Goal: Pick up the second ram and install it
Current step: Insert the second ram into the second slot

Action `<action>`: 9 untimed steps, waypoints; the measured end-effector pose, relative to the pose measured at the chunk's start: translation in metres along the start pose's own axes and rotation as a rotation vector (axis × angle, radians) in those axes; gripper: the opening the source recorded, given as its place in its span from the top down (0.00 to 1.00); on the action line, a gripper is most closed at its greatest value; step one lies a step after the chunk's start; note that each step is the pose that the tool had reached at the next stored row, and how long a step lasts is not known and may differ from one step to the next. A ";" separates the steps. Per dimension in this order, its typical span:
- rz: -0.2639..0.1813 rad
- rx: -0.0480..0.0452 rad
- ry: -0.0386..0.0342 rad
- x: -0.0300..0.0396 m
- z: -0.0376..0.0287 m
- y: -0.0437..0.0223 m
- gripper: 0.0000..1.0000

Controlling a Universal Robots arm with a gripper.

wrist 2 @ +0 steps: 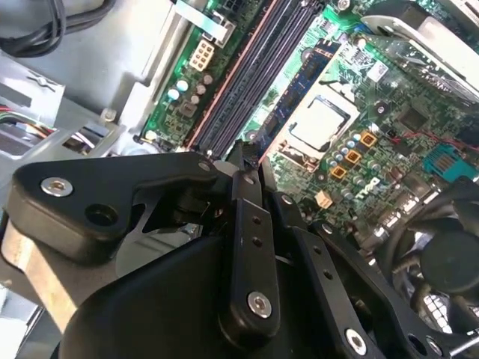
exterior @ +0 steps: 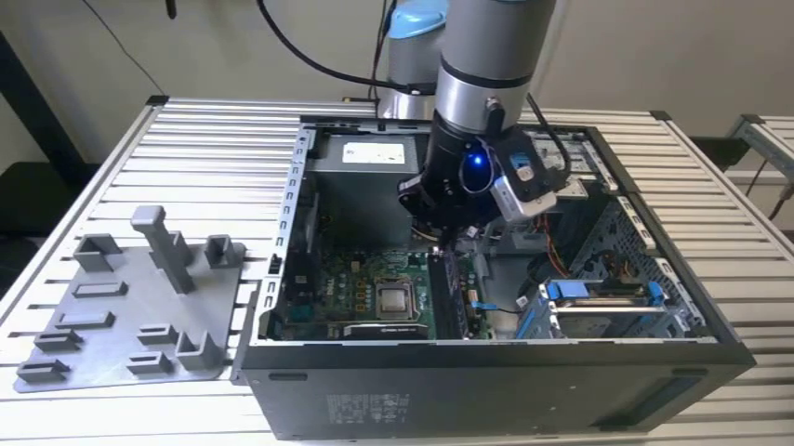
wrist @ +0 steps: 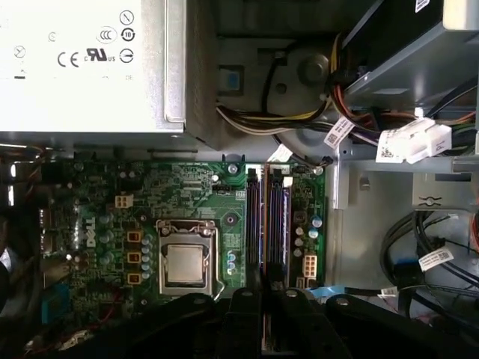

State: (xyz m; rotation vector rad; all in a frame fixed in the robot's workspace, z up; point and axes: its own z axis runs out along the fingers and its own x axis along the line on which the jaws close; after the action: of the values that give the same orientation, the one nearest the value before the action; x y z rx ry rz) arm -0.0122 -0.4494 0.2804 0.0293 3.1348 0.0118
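The second ram (wrist 2: 303, 75), a dark blue-green stick, is held on edge in my gripper, above the motherboard slots. In the exterior view the second ram (exterior: 449, 297) is a thin upright strip inside the open computer case (exterior: 496, 372). My gripper (wrist 2: 251, 153) has its black fingers nearly closed, tips gripping one end of the stick. The gripper (exterior: 444, 237) hangs low inside the case, over the far end of the slots. The long dark slots (wrist: 275, 217) run beside the socket, with the gripper (wrist: 262, 295) above their end.
A grey holder plate (exterior: 125, 316) lies on the slatted table at the exterior view's left, its posts bare. Inside the case are a power supply (wrist: 90, 67), bundled cables (wrist: 299, 112), a drive cage (exterior: 608, 307) and a black fan (wrist 2: 449, 277).
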 end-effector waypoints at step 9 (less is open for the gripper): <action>0.025 0.0003 -0.0002 0.0020 0.0084 -0.0001 0.86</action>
State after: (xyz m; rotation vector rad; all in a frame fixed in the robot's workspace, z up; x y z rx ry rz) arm -0.0142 -0.4494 0.2720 0.0692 3.1341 0.0114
